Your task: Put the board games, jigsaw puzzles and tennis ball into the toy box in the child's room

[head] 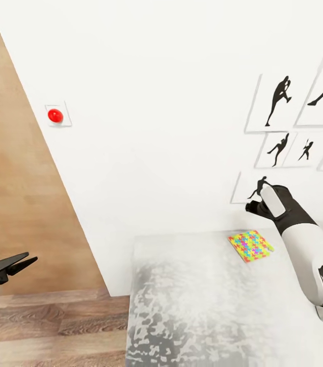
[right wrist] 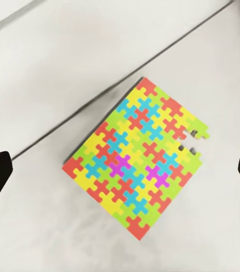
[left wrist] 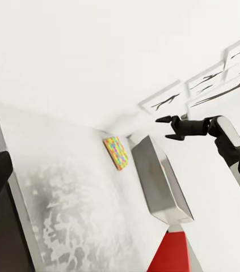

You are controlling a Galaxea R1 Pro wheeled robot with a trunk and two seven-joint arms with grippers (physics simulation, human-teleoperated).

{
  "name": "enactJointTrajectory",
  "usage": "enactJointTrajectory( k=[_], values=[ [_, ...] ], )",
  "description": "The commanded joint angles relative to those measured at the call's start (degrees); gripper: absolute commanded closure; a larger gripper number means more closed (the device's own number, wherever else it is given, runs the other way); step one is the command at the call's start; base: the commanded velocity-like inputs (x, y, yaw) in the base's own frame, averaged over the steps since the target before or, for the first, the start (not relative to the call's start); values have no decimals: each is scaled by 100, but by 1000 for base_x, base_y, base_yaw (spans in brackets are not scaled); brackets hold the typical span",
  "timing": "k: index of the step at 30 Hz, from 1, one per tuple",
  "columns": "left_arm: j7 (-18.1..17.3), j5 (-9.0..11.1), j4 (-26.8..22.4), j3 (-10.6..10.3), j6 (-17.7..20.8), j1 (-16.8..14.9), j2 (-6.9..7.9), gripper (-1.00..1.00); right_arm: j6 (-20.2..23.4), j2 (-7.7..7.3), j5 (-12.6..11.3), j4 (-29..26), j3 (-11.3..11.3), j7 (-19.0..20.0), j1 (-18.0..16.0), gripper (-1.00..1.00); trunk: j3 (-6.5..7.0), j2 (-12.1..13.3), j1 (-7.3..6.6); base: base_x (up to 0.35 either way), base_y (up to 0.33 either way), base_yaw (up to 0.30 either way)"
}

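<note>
Hovering my right claw (right wrist: 120,170), fingers apart and empty, over the jigsaw puzzle (right wrist: 137,161) on the desk (head: 192,300); next: descend, clamp its edges.

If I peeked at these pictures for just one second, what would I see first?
Probably the rainbow-coloured jigsaw puzzle, lying flat on the light-grey table close to the white wall. The right gripper hangs above it, open and holding nothing. You might also spot the red button on the wall and the black sports figures in frames farther along it.
</note>
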Motion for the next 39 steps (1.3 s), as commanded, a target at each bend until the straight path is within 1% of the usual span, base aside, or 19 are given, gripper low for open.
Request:
enactJointTrajectory(
  k=[1,10,29,39],
  values=[
    [-25,-6,-1,0,61,-4,1,-100,14,-11,-57,-6,5,-49,-5,-100,-20,-11,2,0,0,0],
    [-25,-6,-1,0,59,-4,1,-100,27,-66,-57,-6,-2,-49,-10,-100,-105,-11,2,0,0,0],
    [-25,-14,-1,6,59,-4,1,-100,23,-82,-57,-6,-4,-58,-18,-100,-284,-11,2,0,0,0],
    [-25,-15,-1,9,60,-4,1,-100,8,-92,-56,19,4,-58,-163,-100,-378,-11,2,0,0,0]
  ],
)
